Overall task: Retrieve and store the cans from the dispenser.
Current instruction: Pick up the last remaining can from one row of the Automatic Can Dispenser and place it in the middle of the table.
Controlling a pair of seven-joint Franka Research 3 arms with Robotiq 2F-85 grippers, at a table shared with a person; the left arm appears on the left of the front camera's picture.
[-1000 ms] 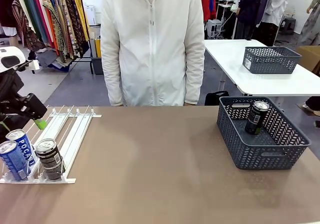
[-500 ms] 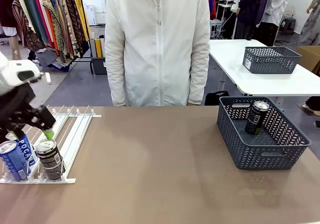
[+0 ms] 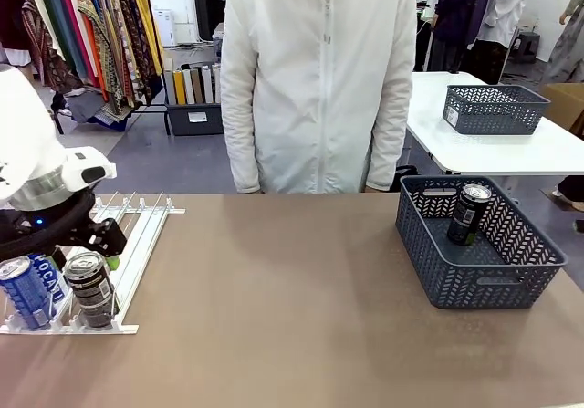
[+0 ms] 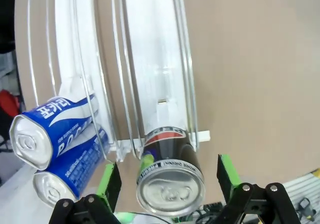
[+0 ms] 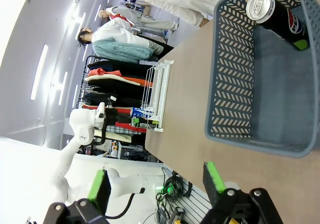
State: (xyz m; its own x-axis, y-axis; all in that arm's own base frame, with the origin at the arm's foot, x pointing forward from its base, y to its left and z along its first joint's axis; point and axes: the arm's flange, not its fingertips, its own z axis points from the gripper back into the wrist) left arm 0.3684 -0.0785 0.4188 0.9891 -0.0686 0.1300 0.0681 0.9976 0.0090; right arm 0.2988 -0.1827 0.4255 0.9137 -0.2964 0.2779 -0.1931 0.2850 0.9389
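While the left hand hangs spread wide on either side of a dark can, its green pads clear of the can's walls, that can stands at the near end of the white rack on the surface. Two blue cans stand just beside it in the next lane. A second dark can stands in the grey basket. The right hand is released, empty.

I hold my left gripper wide open around the dark can at the end of the white dispenser, green pads clear of it on both sides. Two blue cans stand in the neighbouring lane, above the brown table
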